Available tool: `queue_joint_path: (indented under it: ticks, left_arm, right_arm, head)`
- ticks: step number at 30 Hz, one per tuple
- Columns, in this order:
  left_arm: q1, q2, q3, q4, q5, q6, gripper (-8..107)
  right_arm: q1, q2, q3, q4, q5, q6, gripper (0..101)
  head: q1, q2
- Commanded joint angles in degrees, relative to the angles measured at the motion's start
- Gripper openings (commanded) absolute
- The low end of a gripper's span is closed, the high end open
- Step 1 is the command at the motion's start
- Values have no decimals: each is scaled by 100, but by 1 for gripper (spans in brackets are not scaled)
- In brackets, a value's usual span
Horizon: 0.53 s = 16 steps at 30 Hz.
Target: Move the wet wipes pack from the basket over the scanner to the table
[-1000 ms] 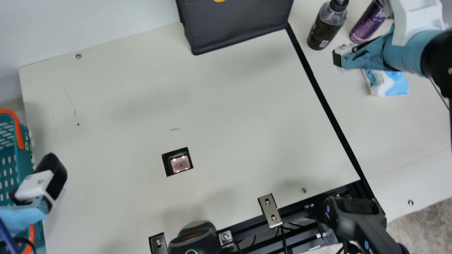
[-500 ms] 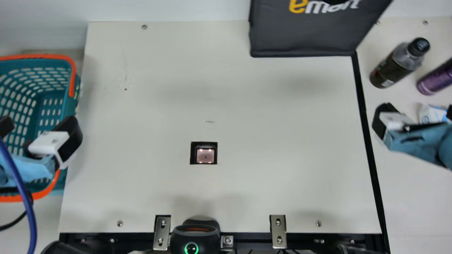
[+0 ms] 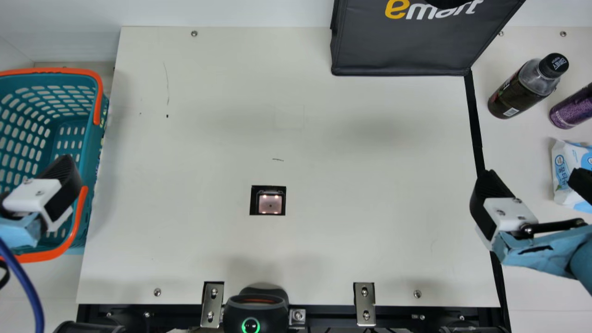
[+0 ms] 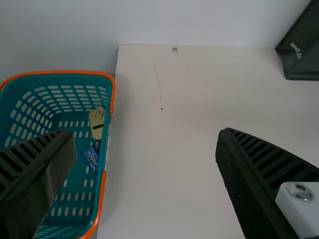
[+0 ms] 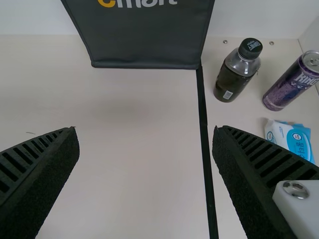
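Note:
The blue-and-white wet wipes pack [image 3: 562, 173] lies on the table at the main view's right edge; the right wrist view has the pack [image 5: 291, 139] near the cans. My right gripper [image 3: 534, 178] is open left of it, holding nothing; in its wrist view the gripper [image 5: 144, 132] spans bare tabletop. Over the teal basket [image 3: 85, 138] at the left is my left gripper [image 3: 32, 178], open; its own wrist view has the gripper [image 4: 145, 137] with empty space between the fingers. The scanner window [image 3: 270, 203] sits in the board's middle.
Behind the wipes stand a dark bottle [image 3: 527, 88] and a purple can [image 3: 573, 108]. A black bag [image 3: 407, 46] is at the back. The basket holds a gold can [image 4: 96, 122] and a blue packet [image 4: 90, 158]. A black scanner [image 3: 256, 307] stands at the front edge.
The neck camera has turned, shifting the whole main picture. My right gripper has moved toward the front edge, away from the wipes, uncovering more of the pack. My left gripper has shifted slightly left over the basket.

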Motion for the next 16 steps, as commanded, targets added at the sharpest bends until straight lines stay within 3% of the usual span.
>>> queue_joint_path:
  ticks: [1, 16]
  left_arm:
    - [231, -9, -25, -148, 25, 227, 90]
    - [226, -10, -23, -145, 21, 227, 90]
  right_arm:
    - [0, 0, 0, 0, 0, 0, 95]
    - [0, -5, 0, 0, 0, 0, 95]
  head:
    - [-166, 18]
    - [-166, 18]
